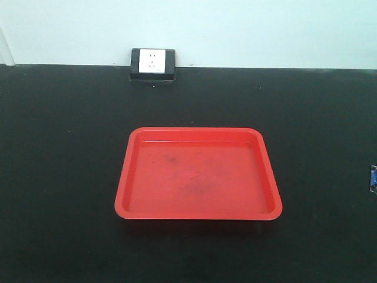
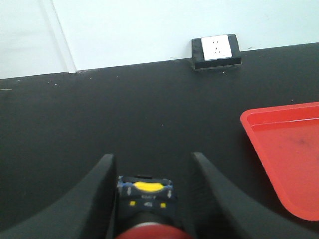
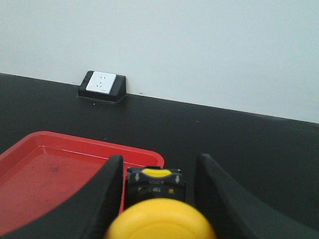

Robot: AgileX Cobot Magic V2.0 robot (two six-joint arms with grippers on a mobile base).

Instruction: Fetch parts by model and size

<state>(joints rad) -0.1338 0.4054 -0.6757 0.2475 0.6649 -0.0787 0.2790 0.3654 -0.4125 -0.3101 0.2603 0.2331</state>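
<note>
Red plastic tray (image 1: 200,177), shallow and rectangular, lies empty mid-way across the black counter (image 1: 59,177). A black socket block with a white faceplate (image 1: 153,63) sits at the wall behind it. Neither arm shows in the front view.

Left wrist view: the left gripper (image 2: 151,172) carries the red-capped mushroom-head push-button switch (image 2: 144,196). Its fingers (image 2: 94,199) pinch the black body from both sides, and the bluish base points away from the camera. The tray's corner lies off to that arm's right.

Right wrist view: the right gripper (image 3: 159,162) pinches the yellow-capped mushroom-head push-button switch (image 3: 159,219) in the same way, with the tray ahead and to its left.

Both parts appear to be lifted clear of the counter, and neither seems to be over the tray floor yet.

Step in hand, as judged: delivery of the 2 switches into the tray. It is done best with 1 arm entering at a time. Each switch goes well inside the rim and comes down close to the floor before the fingers part. Each arm should release on its own side of the tray, so that the rounded caps cannot roll together.
</note>
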